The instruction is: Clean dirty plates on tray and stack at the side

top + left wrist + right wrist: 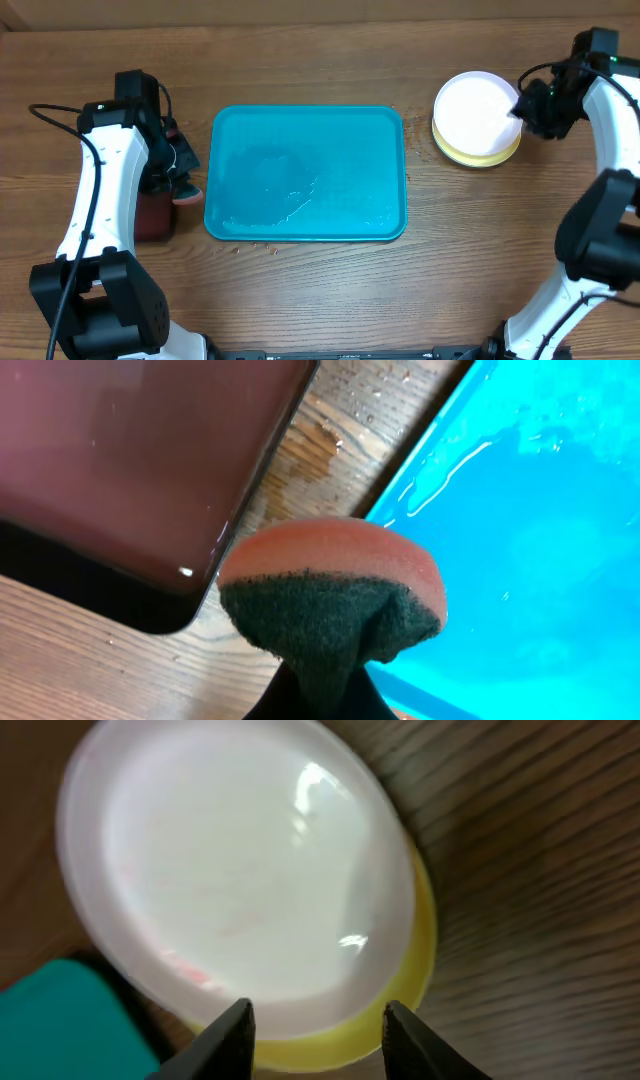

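The teal tray (pixel 305 113) lies mid-table with only streaks of water on it; its wet floor fills the right of the left wrist view (pixel 540 510). Two plates are stacked at the right: a white plate (pixel 476 106) (pixel 240 870) on top of a yellow-green plate (pixel 482 157) (pixel 405 995). My right gripper (pixel 522 103) (pixel 318 1020) hovers at the stack's right edge, open, its fingers either side of the rim with nothing held. My left gripper (pixel 178 172) (pixel 320 695) is shut on an orange sponge with a dark scouring face (pixel 335 590), just left of the tray.
A dark red, black-rimmed tray (pixel 152 215) (pixel 130 450) sits under the left arm, close to the teal tray's left edge. Water drops spot the wood between the two trays. A corner of the teal tray (pixel 55 1020) shows beyond the plate stack.
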You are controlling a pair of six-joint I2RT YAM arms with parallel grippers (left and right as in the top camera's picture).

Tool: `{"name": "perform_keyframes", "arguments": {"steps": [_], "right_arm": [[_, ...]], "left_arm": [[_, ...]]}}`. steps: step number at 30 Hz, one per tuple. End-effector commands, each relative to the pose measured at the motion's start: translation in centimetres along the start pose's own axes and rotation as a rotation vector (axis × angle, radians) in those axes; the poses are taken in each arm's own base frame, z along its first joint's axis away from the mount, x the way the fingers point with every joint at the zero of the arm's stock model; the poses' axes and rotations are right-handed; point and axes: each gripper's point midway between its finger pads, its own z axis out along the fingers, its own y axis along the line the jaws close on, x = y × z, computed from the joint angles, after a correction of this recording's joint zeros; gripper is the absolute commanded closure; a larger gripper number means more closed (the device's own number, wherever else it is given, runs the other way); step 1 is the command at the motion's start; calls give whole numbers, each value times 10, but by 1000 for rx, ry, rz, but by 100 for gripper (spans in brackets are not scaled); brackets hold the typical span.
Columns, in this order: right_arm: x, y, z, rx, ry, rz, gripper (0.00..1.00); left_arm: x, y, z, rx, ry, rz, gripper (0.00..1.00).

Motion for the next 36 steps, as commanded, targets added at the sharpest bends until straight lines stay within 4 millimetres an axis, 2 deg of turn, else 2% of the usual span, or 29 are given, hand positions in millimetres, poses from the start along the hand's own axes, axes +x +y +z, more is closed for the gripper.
{"name": "perform_keyframes", "arguments": {"steps": [1,4,6,8,9,11,12,14,18,20,26,36], "right_arm": [[13,61,-58,-182,-74,-141,51],[31,92,-71,-216,-86,-262,40],[41,108,-70,-220,-86,-334,23],[45,114,-63,-162,-101,-371,22],[44,112,-58,-107,-115,-386,24],[43,111,-50,-31,-138,-411,34],[43,112,-46,-6,-150,-422,41],[38,108,-39,54,-185,-428,62],[23,83,-26,170,-260,-316,92],[19,76,-16,171,-266,-298,96],[13,54,20,185,-262,-260,96],[25,32,76,245,-144,-252,96]], "left_arm": [[-7,6,-5,19,-28,-35,96],[-15,14,-5,20,-48,-64,96],[-20,22,-5,20,-58,-90,96],[-24,30,-4,18,-60,-116,96],[-25,34,-3,15,-58,-129,96],[-26,43,-1,9,-51,-152,96],[-27,47,-1,7,-49,-160,96],[-27,53,0,-1,-42,-177,96],[-28,60,0,-5,-41,-187,96],[-28,61,0,-5,-41,-187,96],[-29,60,0,-4,-42,-187,96],[-29,60,0,-4,-41,-187,94]]}}
